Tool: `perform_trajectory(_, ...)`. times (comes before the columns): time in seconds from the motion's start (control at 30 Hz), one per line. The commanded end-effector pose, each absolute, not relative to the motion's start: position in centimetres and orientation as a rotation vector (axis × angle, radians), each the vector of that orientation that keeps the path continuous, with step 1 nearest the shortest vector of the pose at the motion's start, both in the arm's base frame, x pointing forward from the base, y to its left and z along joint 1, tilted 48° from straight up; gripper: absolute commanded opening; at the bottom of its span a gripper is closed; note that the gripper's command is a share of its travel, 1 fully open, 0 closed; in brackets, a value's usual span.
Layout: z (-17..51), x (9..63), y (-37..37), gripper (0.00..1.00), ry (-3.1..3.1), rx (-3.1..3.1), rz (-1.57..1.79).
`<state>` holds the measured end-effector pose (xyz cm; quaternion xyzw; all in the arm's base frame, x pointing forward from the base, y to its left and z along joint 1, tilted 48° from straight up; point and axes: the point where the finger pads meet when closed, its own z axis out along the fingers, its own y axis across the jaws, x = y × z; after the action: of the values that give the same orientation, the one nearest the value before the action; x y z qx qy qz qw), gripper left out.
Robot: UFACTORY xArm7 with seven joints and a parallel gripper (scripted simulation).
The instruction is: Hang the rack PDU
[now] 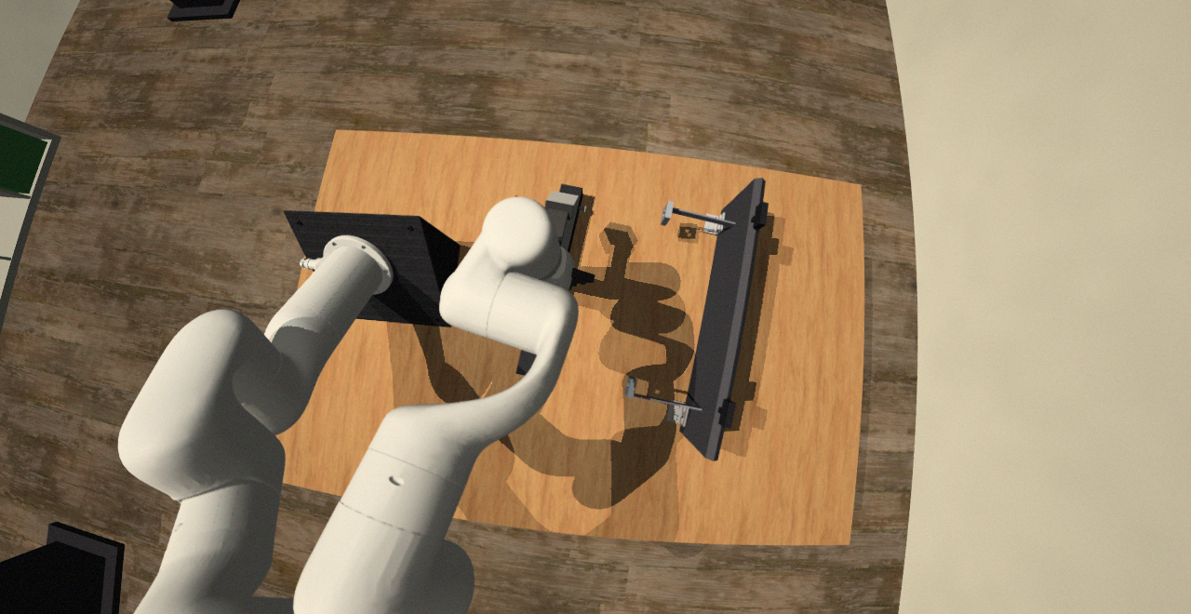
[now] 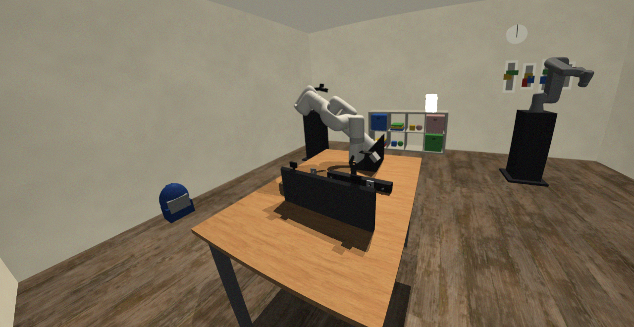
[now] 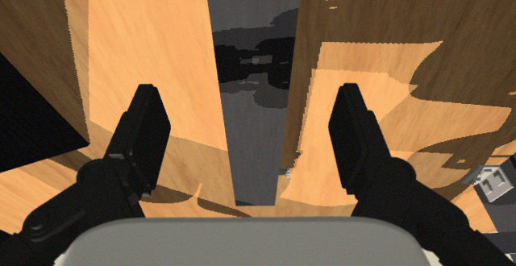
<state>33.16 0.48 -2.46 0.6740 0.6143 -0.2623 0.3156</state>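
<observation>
A: Top view looks straight down on the table [image 1: 791, 477]; arm fills lower left of frame.
B: Exterior stands far off across the room, facing the same table [image 2: 283, 254] and back wall.
A: Wrist looks close down between the fingers at the table [image 3: 153, 56]. All share it.

A robotics lab room: bare beige walls and wood-plank floor; a wooden table [image 2: 283, 254] at centre with the white arm [image 2: 337, 114] mounted at its far end; at 2 o'clock a second grey arm [image 2: 556, 81] on a black pedestal [image 2: 529, 147]; at 1 o'clock a cubby shelf [image 2: 407, 113] of coloured blocks; wall clock [image 2: 516, 33] above.
</observation>
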Motion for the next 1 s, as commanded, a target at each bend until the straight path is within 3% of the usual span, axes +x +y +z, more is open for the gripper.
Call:
perform_trajectory(0.0,-3.7,33.5,-0.6,0.97,1.621,1.773,-0.680)
perform_trajectory(0.77,-6.1,33.6,-3.2,0.97,1.621,1.773,-0.680)
perform_trajectory(0.8,-6.1,33.6,-3.2,0.00,1.621,1.773,-0.680)
perform_trajectory(0.97,-6.1,33.6,-3.2,0.00,1.621,1.773,-0.680)
